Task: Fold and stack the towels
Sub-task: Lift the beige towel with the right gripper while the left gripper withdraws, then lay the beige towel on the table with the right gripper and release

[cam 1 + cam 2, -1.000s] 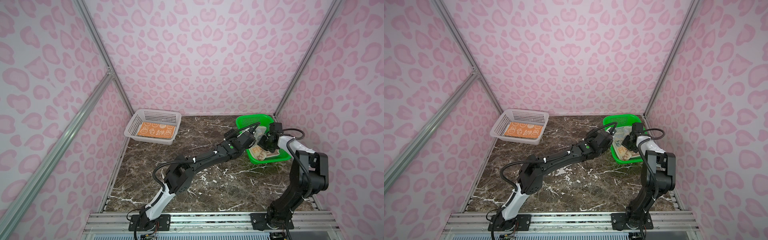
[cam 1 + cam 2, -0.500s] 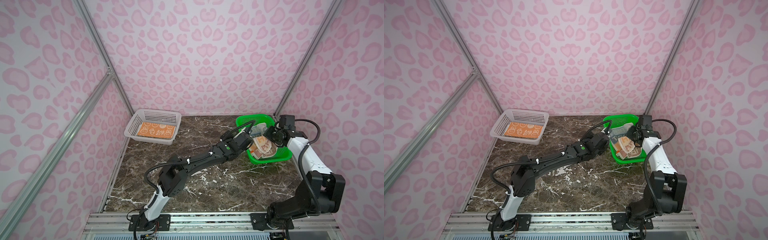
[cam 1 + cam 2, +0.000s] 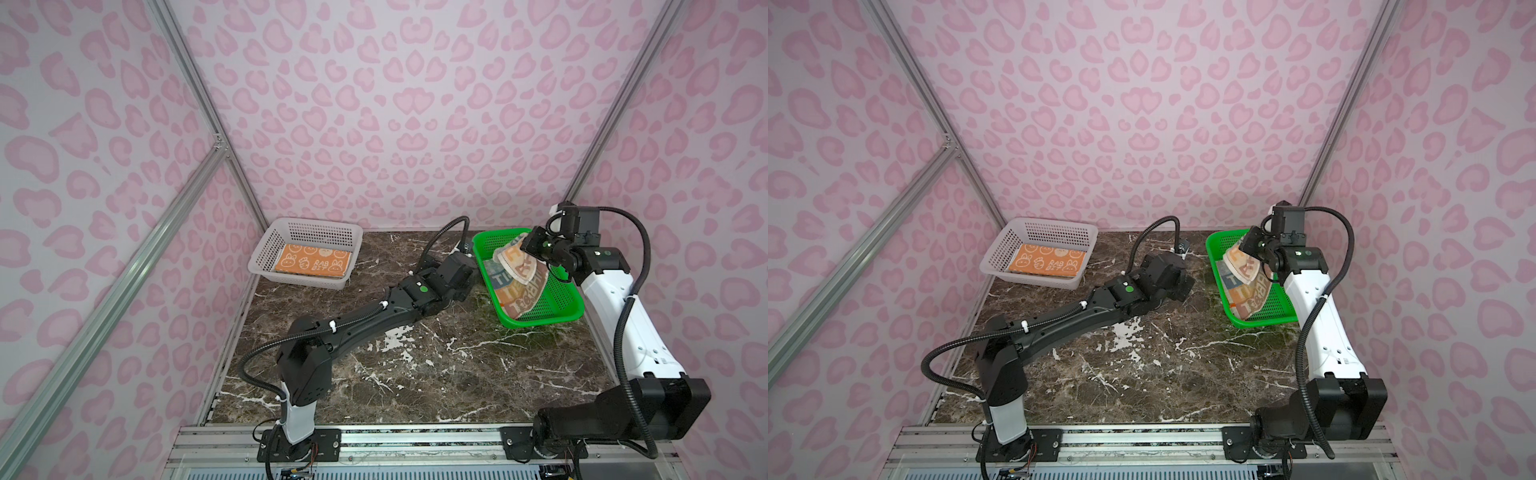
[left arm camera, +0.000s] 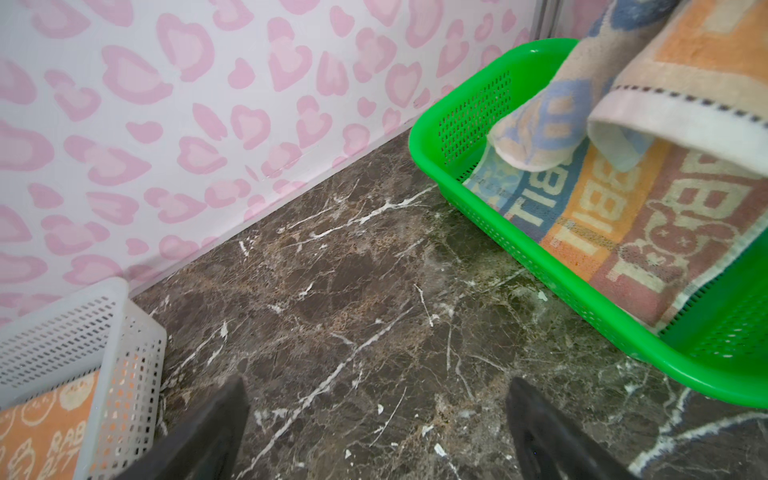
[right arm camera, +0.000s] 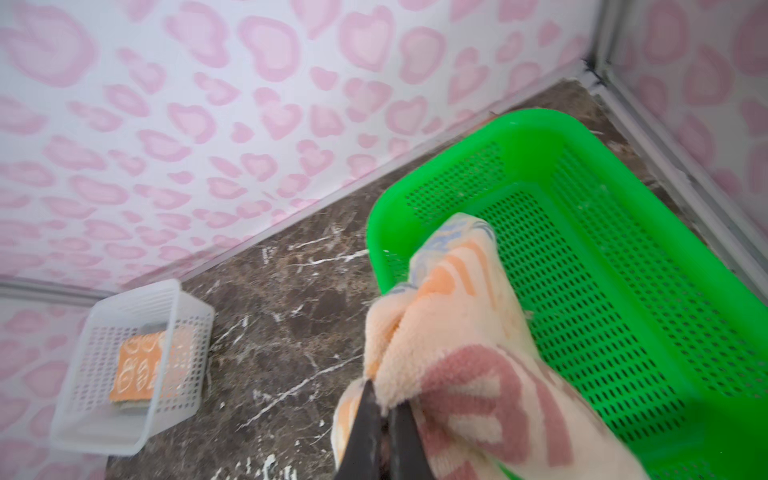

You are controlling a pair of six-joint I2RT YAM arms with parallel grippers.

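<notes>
White basket: far-left corner of the bench, holding one folded orange towel lying flat.
Left fingers: spread wide and empty, well above bare bench just beside the green basket's left wall.
Green basket: far right of the bench; the lifted towel's lettered lower part hangs inside.
Lifted towel: cream and orange, bunched, hanging above the basket with its loose end just over the basket floor; I cannot tell whether they touch.
Right fingers: pressed together, pinching the lifted towel's top.
Deciding relation: the lifted towel lies up and to the right of the left fingers, its long axis running down from the right pinch toward the basket floor. The right arm carries it; the left is the near free one for the hanging end.
Change: a second ago the right fingers were down in the basket; now they are raised with the towel, and the left fingers have drawn back off the rim.
</notes>
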